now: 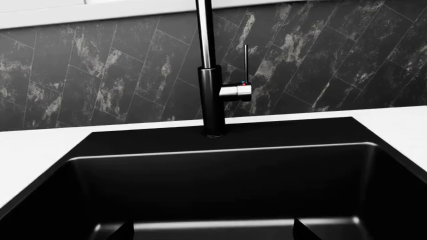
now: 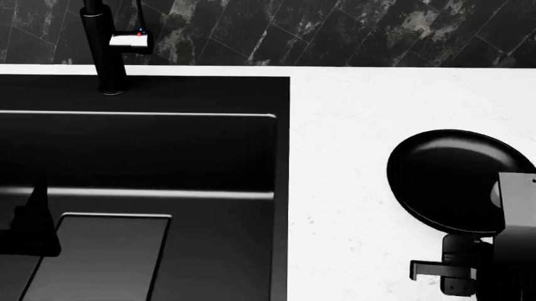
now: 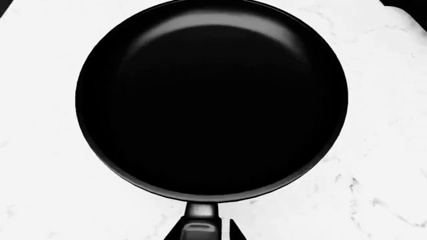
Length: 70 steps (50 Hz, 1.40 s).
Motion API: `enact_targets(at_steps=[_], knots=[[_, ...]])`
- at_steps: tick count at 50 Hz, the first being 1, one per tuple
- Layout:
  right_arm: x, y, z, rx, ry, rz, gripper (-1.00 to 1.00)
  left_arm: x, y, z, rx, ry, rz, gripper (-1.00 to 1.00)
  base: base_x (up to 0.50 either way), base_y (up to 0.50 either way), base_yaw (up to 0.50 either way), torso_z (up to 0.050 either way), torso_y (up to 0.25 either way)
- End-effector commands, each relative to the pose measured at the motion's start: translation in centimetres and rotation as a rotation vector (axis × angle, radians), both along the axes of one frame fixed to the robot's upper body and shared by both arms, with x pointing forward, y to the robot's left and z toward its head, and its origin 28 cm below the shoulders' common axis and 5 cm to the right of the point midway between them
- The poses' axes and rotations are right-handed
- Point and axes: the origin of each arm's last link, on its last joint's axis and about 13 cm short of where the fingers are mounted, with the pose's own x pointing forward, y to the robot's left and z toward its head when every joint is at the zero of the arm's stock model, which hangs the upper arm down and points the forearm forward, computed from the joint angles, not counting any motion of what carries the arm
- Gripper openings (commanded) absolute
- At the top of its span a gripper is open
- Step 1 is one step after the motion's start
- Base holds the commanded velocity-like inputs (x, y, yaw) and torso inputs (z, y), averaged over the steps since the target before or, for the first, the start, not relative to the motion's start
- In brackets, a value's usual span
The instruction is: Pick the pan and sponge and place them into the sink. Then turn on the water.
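Observation:
The black pan (image 3: 213, 100) lies flat on the white counter, to the right of the sink (image 2: 167, 150); in the head view the pan (image 2: 444, 179) is partly covered by my right arm (image 2: 511, 251). My right gripper (image 3: 205, 232) has its jaws drawn in close on the base of the pan's handle (image 3: 200, 227). Over the sink's basin (image 1: 220, 175), my left gripper (image 1: 213, 231) is open and holds nothing; it shows as a dark shape (image 2: 29, 219) at the sink's left. The sponge is out of view.
A tall black and chrome faucet (image 1: 212, 100) with a thin side lever (image 1: 245, 65) stands on the sink's back rim, in front of a dark marbled tile wall. A flat drain plate (image 2: 100, 257) lies on the basin floor. White counter (image 2: 343, 188) separates sink and pan.

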Motion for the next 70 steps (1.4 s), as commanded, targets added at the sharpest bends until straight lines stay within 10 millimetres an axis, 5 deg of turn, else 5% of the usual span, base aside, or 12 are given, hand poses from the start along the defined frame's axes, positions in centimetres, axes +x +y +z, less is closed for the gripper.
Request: enact_targets(at_steps=[1, 6, 10, 33, 70], knots=[[0.2, 0.1, 2.3, -0.082, -0.187, 0.176, -1.00, -0.1, 0.2, -0.1, 0.002, 0.001, 0.001, 1.00, 0.00, 0.00, 0.00, 0.000, 0.000], [0.4, -0.1, 2.0, -0.107, -0.200, 0.207, -1.00, -0.1, 0.3, -0.1, 0.003, 0.004, -0.001, 1.00, 0.00, 0.00, 0.00, 0.000, 0.002], [0.5, 0.5, 2.6, 0.041, -0.213, 0.202, -1.00, -0.1, 0.3, -0.2, 0.006, 0.007, -0.002, 1.00, 0.00, 0.00, 0.00, 0.000, 0.000], [-0.3, 1.4, 2.7, -0.017, -0.252, 0.386, -1.00, 0.4, 0.4, -0.4, 0.011, 0.021, -0.002, 1.00, 0.00, 0.01, 0.00, 0.000, 0.002], [-0.5, 1.5, 1.9, -0.044, -0.243, 0.402, -1.00, 0.3, 0.5, -0.7, 0.010, 0.022, -0.003, 1.00, 0.04, 0.49, 0.00, 0.000, 0.002]])
